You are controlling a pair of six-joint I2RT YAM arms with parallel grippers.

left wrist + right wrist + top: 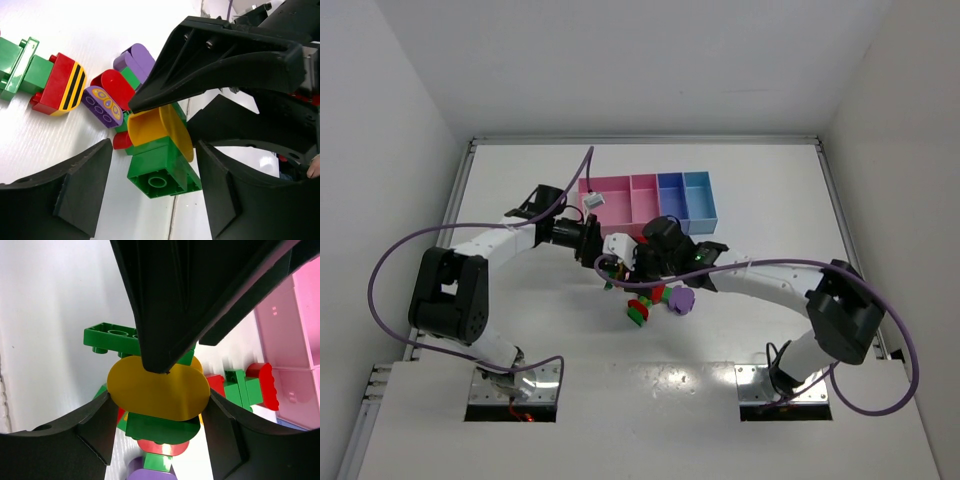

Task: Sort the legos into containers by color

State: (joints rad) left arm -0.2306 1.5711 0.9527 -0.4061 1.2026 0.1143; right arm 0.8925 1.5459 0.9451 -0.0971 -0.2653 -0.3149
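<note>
Your right jaws pinch the yellow-topped green clump (pixel 157 392) by its ends. Your left jaws stand wide open either side of it, mid-bench (pixel 520 180), near the pink bins (pixel 617 210).

The black left pincer (pixel 152 150) flanks a yellow oval plastic plate (pixel 155 127) and a green square plastic brick (pixel 160 172). Beyond its tips, a red rounded plastic brick (pixel 57 82) bears black-and-yellow stripes; a purple rounded plastic brick (pixel 102 106), yellow markings.
</note>
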